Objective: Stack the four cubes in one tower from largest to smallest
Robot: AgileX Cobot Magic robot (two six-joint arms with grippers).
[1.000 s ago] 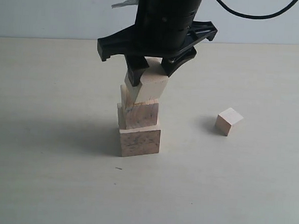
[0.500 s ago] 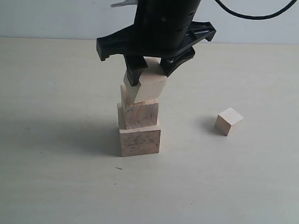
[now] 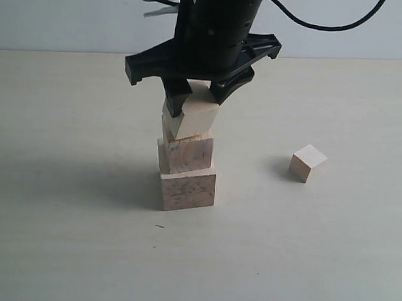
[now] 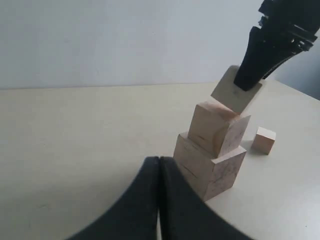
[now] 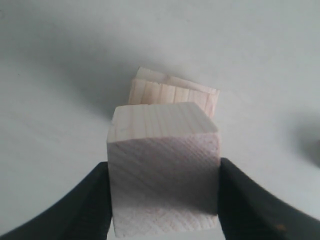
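The right pincer (image 3: 196, 104) and the cube in it had shifted a little toward the left of the exterior view since a second before. Nothing else had moved. The pincer gripped the third cube (image 3: 200, 120) on two opposite sides, its jaws spread fairly wide by the block. The cube hung tilted, one corner low.

That low corner sat at the top of the second cube (image 3: 187, 155). Whether the two touched could not be told. From the right wrist view the held cube covered most of the stack and sat off-centre, with one edge of a lower block showing past it.

The second cube rested flat on the largest cube (image 3: 188, 191), turned slightly against it. The largest stood on the worktop (image 3: 59, 237) and showed dark mottling on its front face.

The smallest cube (image 3: 307, 162) lay alone on the worktop, well apart on the right.

The left pincer (image 4: 159, 165) hung away from the stack, its jaws pressed together on nothing.
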